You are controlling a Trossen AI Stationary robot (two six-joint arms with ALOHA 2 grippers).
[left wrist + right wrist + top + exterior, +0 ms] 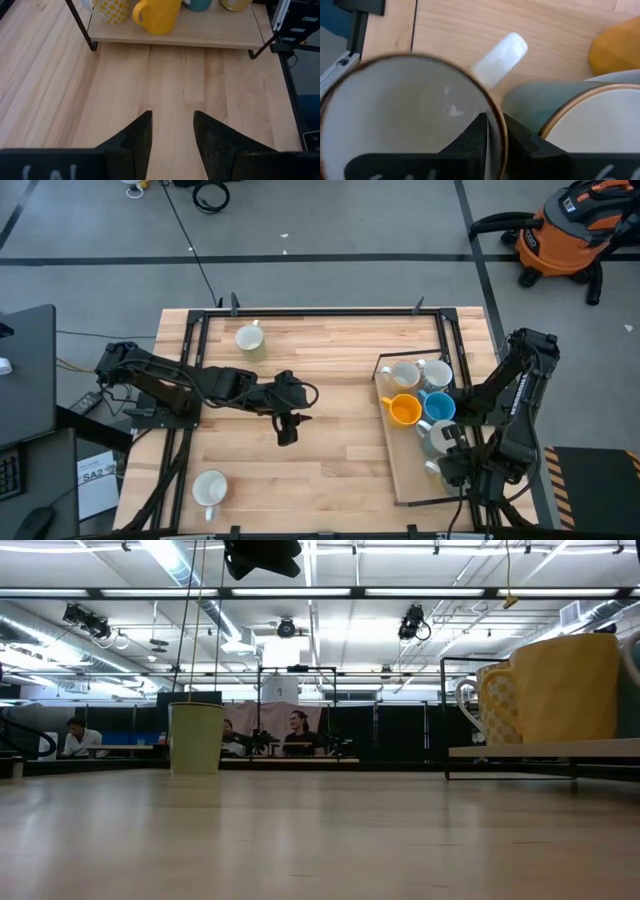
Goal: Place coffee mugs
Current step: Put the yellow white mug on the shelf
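Pale wooden table [330,430], hall behind

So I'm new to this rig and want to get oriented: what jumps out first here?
The cluster of mugs on the raised wooden tray at the table's right side, a yellow-orange mug and a blue mug among them. The right claw pinches the rim of a white mug there. The left claw hangs open mid-table.
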